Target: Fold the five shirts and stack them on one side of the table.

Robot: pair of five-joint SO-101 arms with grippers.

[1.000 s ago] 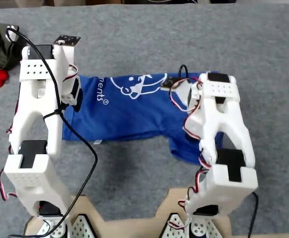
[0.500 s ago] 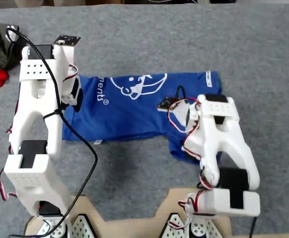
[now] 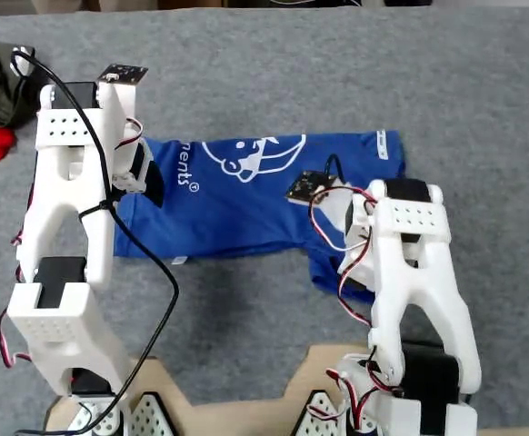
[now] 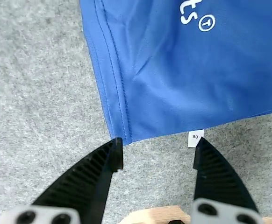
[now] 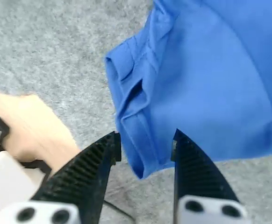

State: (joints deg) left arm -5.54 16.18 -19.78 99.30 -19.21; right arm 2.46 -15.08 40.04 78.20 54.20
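Blue shirt (image 3: 246, 204), white-printed, lies spread; left gripper (image 4: 159, 148) and right gripper (image 5: 145, 140) gape. Right wrist view bares a rumpled sleeve (image 5: 136, 98), arm-hidden from above.

Grey felt tabletop (image 3: 483, 91) with a pale wooden board (image 3: 237, 420) at its near edge.

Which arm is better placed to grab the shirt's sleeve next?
Right. The right gripper, open, has the end of the sleeve between its fingers. The left gripper, also open, is at the hem corner on the near left side of the shirt.
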